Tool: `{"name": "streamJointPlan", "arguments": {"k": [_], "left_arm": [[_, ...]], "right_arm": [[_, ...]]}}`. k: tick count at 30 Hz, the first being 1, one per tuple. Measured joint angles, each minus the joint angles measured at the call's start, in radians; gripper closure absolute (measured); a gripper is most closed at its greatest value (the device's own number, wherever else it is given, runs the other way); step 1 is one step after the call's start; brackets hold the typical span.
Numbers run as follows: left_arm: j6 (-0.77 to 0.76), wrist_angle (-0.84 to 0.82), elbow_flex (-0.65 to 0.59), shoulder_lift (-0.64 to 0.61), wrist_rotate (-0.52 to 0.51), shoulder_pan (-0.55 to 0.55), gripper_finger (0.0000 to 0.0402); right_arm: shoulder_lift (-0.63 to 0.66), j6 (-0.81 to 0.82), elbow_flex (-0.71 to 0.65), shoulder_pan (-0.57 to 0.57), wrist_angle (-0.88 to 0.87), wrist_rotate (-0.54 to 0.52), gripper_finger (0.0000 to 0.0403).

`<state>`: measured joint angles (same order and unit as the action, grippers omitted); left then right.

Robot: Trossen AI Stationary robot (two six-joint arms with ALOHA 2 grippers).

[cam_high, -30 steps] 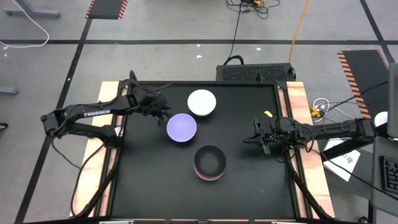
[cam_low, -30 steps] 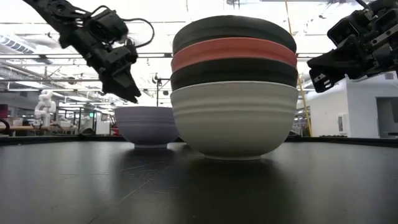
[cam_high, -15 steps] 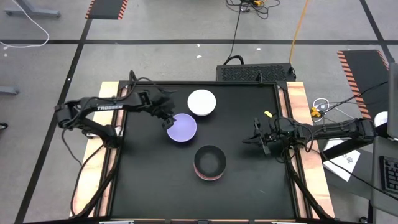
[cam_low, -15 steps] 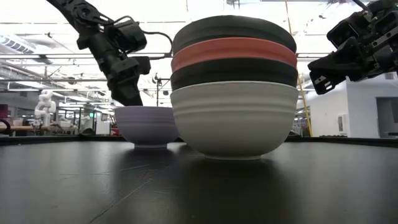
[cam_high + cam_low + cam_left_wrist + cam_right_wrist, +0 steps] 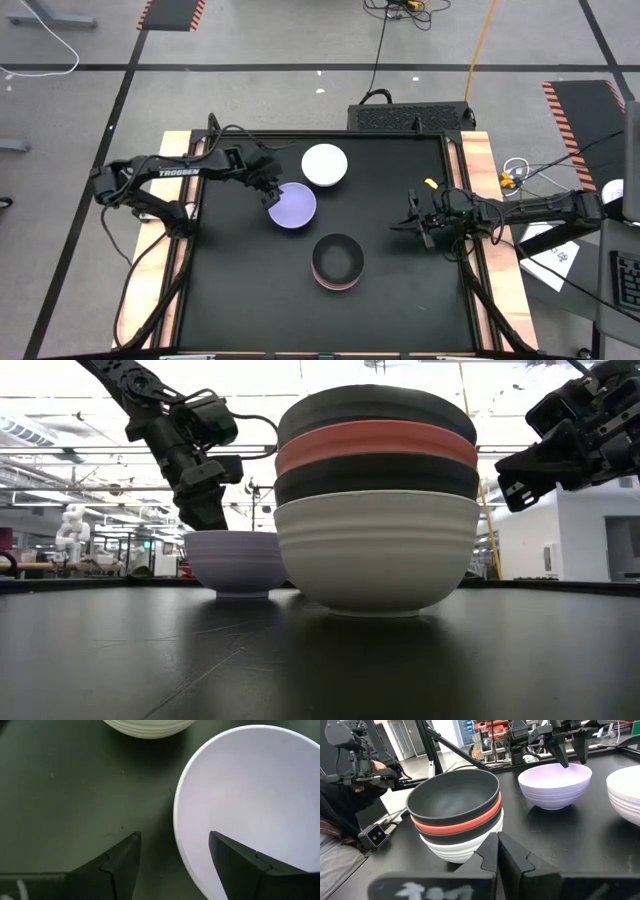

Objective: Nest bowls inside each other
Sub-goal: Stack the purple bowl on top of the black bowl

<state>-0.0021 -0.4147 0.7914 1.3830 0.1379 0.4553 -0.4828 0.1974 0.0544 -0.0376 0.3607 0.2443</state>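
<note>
A lavender bowl [image 5: 292,205] stands on its base on the black table, with a lone white bowl [image 5: 325,164] just beyond it. Nearer stands a stack [image 5: 337,260]: a white bowl at the bottom, then black, red and black [image 5: 455,800]. My left gripper [image 5: 174,836] is open and points down over the lavender bowl's left rim [image 5: 178,827]. One finger is inside the bowl and one outside, and I see no touch. It also shows in the high view [image 5: 270,194]. My right gripper [image 5: 497,842] is shut and empty near the table's right edge [image 5: 415,225].
Wooden side rails [image 5: 478,180] border the black table top. A small yellow item [image 5: 431,183] lies near the right arm. Bare table lies in front of and to the left of the stack.
My left gripper has moved toward the table's right and near edges and gone down, from beside the lavender bowl's far left to its left rim. Its fingers now straddle the rim. The bowls and my right arm have kept still.
</note>
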Motion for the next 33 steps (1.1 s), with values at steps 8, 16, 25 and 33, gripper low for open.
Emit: {"name": "streamJointPlan", "arguments": {"k": [8, 16, 25, 33], "left_arm": [[-0.001, 0.002, 0.000, 0.006, 0.003, -0.001, 0.0165], [0.002, -0.003, 0.000, 0.006, 0.036, -0.002, 0.0165], [0.004, 0.002, -0.002, 0.053, 0.052, -0.012, 0.0165], [0.030, 0.057, -0.002, 0.105, 0.045, -0.012, 0.0238]], "right_arm": [[0.000, 0.000, 0.000, 0.000, 0.000, 0.000, 0.0403], [0.000, 0.000, 0.000, 0.000, 0.000, 0.000, 0.0403], [0.000, 0.000, 0.000, 0.000, 0.000, 0.000, 0.0403], [0.000, 0.000, 0.000, 0.000, 0.001, 0.000, 0.0403]]}}
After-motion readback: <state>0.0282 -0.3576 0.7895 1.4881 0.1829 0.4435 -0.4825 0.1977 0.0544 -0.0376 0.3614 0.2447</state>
